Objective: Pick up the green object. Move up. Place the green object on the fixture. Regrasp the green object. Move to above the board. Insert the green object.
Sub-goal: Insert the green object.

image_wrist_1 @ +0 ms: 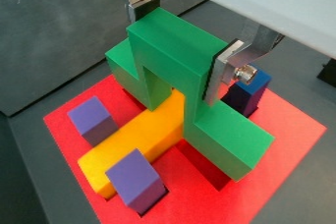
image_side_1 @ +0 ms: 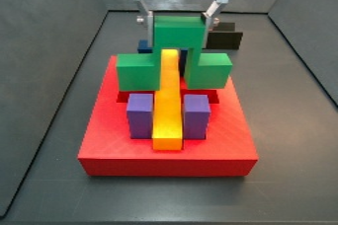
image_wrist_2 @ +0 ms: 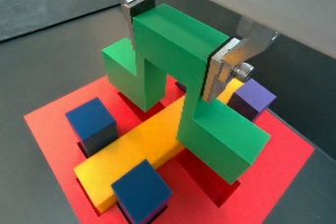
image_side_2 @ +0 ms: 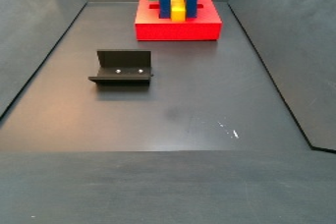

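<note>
My gripper [image_wrist_1: 184, 41] [image_wrist_2: 180, 41] [image_side_1: 179, 20] is shut on the green object [image_wrist_1: 171, 56] [image_wrist_2: 178, 51] [image_side_1: 176, 56], with its silver fingers [image_wrist_1: 221, 71] clamping the raised central block from both sides. The green object straddles the yellow bar [image_wrist_1: 138, 140] [image_side_1: 168, 106] over the middle of the red board [image_wrist_1: 282, 135] [image_side_1: 165, 158] [image_side_2: 178, 29]. Its two wide wings reach down on either side of the bar. I cannot tell how deep it sits. The dark fixture [image_side_2: 122, 68] stands on the floor, well away from the board. In that side view the gripper is out of frame.
Two purple blocks [image_side_1: 140, 113] [image_side_1: 197, 113] flank the yellow bar near the board's front, and a blue block [image_wrist_1: 250, 85] [image_side_1: 142, 44] stands close behind the green object. Dark sloping walls [image_side_2: 39, 61] enclose the grey floor.
</note>
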You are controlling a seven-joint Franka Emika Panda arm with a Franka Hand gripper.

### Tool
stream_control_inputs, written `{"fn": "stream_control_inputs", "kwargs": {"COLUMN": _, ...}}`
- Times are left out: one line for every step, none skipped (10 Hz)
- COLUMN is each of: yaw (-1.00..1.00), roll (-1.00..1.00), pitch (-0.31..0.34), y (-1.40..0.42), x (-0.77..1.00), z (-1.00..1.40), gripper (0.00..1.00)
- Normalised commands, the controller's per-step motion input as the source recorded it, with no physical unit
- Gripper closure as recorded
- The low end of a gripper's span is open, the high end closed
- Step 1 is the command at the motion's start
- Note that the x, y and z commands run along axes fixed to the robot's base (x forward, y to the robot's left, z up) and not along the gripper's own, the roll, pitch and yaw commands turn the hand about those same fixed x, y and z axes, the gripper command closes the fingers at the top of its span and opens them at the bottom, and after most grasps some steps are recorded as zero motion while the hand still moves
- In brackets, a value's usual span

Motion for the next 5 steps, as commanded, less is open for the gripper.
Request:
{"fn": "stream_control_inputs", "kwargs": {"yaw": 0.00, "roll": -0.06, "pitch": 0.021, "y": 0.00, "x": 0.04, "z": -0.18, "gripper": 1.00}}
{"fn": "stream_control_inputs", "kwargs": {"yaw": -0.03, "roll": -0.05, "pitch": 0.026, "y": 0.00, "x": 0.01, "z": -0.20, "gripper": 1.00}}
{"fn": "stream_control_inputs", "kwargs": {"yaw": -0.06, "roll": -0.05, "pitch": 0.033, "y": 0.00, "x": 0.02, "z": -0.24, "gripper": 1.00}}
{"fn": "stream_control_inputs", "kwargs": {"yaw": -0.10, "roll": -0.09, "pitch": 0.043, "y": 0.00, "x": 0.00, "z": -0.24, "gripper": 1.00}}
{"fn": "stream_control_inputs", "kwargs": {"yaw": -0.10, "roll": -0.07, "pitch": 0.060, "y": 0.00, "x": 0.00, "z": -0.17, "gripper": 1.00}}
